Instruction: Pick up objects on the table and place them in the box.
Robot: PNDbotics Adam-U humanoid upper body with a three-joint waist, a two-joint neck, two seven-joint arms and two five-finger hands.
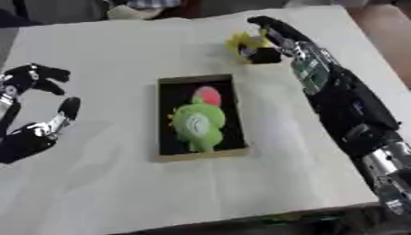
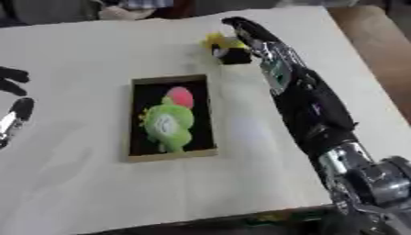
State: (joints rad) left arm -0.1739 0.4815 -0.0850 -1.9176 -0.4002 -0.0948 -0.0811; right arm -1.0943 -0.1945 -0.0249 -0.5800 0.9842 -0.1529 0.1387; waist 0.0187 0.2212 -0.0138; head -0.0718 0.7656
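Right hand (image 1: 269,34) on yellow toy (image 1: 245,43), green plush (image 1: 199,121) in box (image 1: 164,156)

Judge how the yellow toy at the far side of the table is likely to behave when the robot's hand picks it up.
The yellow toy looks like a small plush, so it is probably light and would squash rather than break. Its lumpy, uneven shape suggests it will not roll. The right hand is at it with fingers curled over it, so it may deform in the grip.

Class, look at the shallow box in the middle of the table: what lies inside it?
Inside the box lies a green plush toy with a pink patch at its far end. It covers part of the black floor, so anything beneath it cannot be seen.
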